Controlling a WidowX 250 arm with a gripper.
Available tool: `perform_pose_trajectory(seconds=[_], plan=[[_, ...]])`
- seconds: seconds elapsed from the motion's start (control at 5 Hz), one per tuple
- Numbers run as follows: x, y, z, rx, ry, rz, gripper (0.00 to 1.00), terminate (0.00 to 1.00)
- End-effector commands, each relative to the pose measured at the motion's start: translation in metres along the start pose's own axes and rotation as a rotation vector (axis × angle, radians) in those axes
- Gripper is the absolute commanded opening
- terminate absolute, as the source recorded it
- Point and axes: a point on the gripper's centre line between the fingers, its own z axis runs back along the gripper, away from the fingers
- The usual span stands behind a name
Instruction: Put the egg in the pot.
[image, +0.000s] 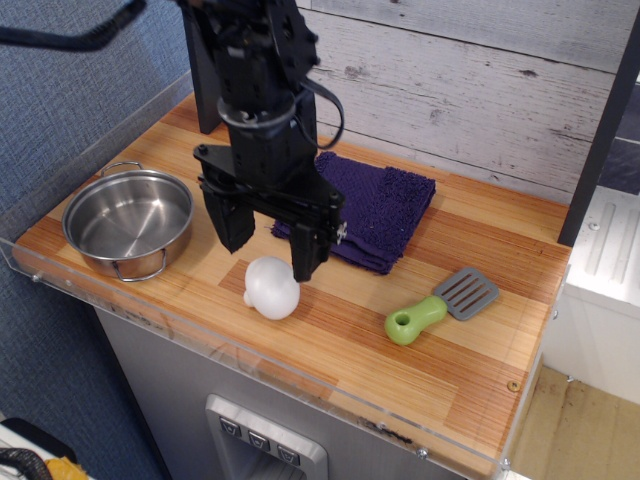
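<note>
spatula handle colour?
Lime green handle, grey blade; the only camera view shows it clearly.
</note>
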Motion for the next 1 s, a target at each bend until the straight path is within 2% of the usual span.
perform_pose_trajectory(seconds=[0.0, 0.6, 0.8], plan=[[0.013, 0.003, -0.008, 0.044, -0.02, 0.019, 1.0, 0.0], [0.004, 0.007, -0.017, 0.057, 0.0, 0.013, 1.0, 0.0], [0.003, -0.001, -0.03, 0.041, 0.01, -0.007, 1.0, 0.0]])
